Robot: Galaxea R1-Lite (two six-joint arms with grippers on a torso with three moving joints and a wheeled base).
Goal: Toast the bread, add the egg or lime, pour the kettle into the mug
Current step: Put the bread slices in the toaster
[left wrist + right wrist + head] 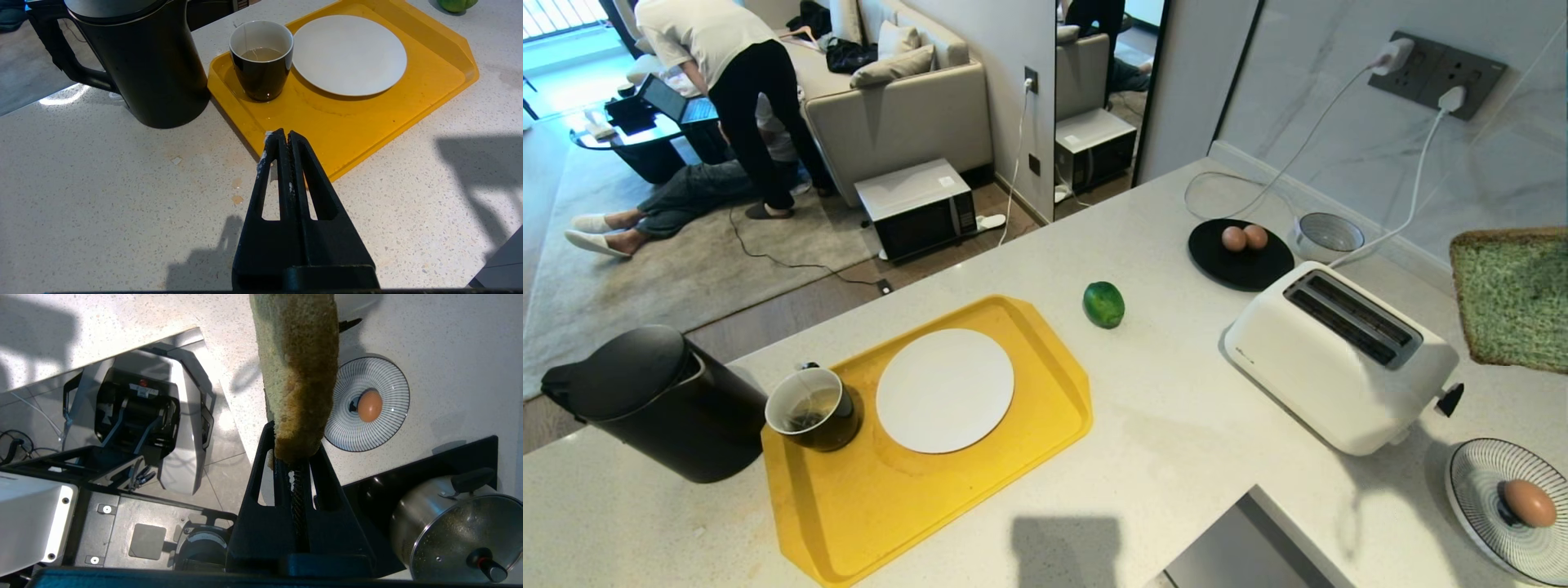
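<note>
Head view: bread point(1512, 298) aloft at right edge, above and right of toaster point(1339, 355), slots empty. Right gripper point(295, 459) clamped on bread's edge. Left gripper point(284, 136) jaws together, idle near tray point(367, 118). Toasting not started; lime point(1103, 305), egg point(1529, 502) untouched; mug point(813, 407) holds tea.

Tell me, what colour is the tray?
The tray is yellow, clearest in the head view.

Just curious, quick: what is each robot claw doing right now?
Left gripper: jaws closed, empty, above the speckled counter.
Right gripper: closed on the thick green brown-crusted bread slice.
</note>
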